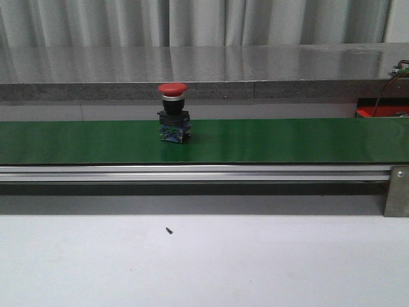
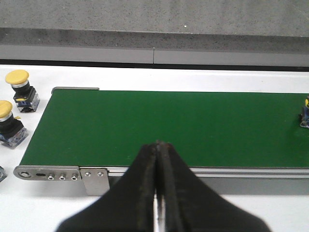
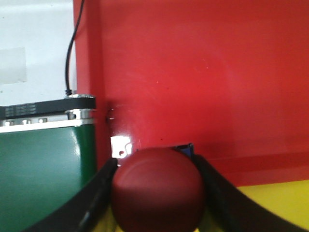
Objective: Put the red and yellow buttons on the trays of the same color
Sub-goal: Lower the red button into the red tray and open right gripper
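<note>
In the front view, a small dark speck (image 1: 169, 230) lies nearest on the pale table (image 1: 204, 268), at about 7 o'clock. Beyond it runs the aluminium rail (image 1: 192, 173), then the green conveyor belt (image 1: 287, 141) crossing from 9 to 3 o'clock. A red button (image 1: 173, 112) stands upright on the belt just left of centre, its long axis vertical: a domed red mushroom cap on top pointing to 12 o'clock, a silver collar below it, then a black body and a blue contact block resting on the belt. Past the belt a grey ledge (image 1: 204, 70) and curtain close the scene; a sliver of red tray (image 1: 377, 112) shows at 3 o'clock.

In the left wrist view, the left gripper (image 2: 158, 145) has its black fingers pressed together with nothing between them, hovering over the belt's near edge. Two yellow buttons, one (image 2: 21, 89) farther and one (image 2: 8, 123) nearer, stand upright on the white table off the belt's end, yellow caps up.

In the right wrist view, the right gripper (image 3: 157, 193) clasps a second red button (image 3: 158, 188) by its glossy dark-red dome, the fingers hugging both sides, over the tray's red wall and a yellow tray (image 3: 280, 203).
</note>
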Tool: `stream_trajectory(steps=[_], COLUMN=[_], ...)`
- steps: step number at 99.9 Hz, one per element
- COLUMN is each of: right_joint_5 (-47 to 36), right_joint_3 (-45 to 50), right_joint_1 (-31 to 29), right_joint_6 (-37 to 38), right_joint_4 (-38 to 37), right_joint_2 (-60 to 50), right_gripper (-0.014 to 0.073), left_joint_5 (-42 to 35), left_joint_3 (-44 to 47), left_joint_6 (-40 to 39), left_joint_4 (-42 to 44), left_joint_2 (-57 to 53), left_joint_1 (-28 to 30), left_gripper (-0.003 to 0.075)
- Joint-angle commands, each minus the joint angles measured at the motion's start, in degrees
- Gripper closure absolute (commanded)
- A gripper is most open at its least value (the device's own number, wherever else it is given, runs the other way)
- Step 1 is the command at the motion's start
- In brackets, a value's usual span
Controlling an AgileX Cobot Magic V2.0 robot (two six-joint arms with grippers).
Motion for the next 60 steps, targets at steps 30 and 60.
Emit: stream_trajectory(steps=[30,60], right_joint_5=[-9.91,-9.58], right_joint_3=[-2.00,-2.00], right_joint_1=[-0.35,-0.35], right_joint_6=[-2.42,-2.42], right_joint_4=[2.52,3.34], right_joint_2=[7.82,10.41], right_gripper=[0.0459,0.0407], left_joint_5=[-4.59,-4.59], left_joint_3=[-1.55,-1.55], left_joint_6=[0.06,0.06], left_joint_4=[-0.73,-0.73], left_joint_2=[-0.09,-0.09], left_joint_1=[-0.46,-0.46], left_gripper=[0.0740,0.0740])
